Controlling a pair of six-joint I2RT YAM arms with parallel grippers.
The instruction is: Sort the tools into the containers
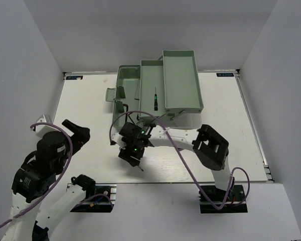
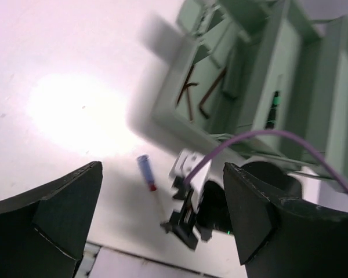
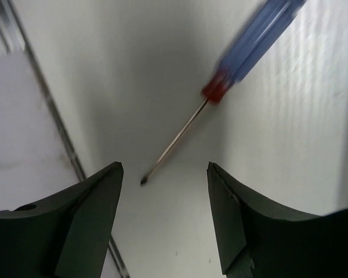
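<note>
A blue-handled screwdriver (image 3: 255,35) with a red collar lies on the white table, its thin shaft running to a tip just ahead of my open, empty right gripper (image 3: 164,168). In the top view the right gripper (image 1: 130,154) hovers over it near the table's middle front. The left wrist view also shows the screwdriver (image 2: 145,169). My left gripper (image 1: 83,131) is open and empty, off to the left. The mint-green toolbox (image 1: 128,80) stands at the back with its trays (image 1: 180,80) spread. A black-handled screwdriver (image 1: 155,98) lies in the middle tray. Two hex keys (image 2: 188,95) lie in the base.
The right arm's purple cable (image 1: 165,128) loops over the table in front of the toolbox. The toolbox lid latch (image 1: 112,94) sticks out on the left. The table's front edge (image 1: 165,182) is just in front of the right gripper. White walls enclose the table.
</note>
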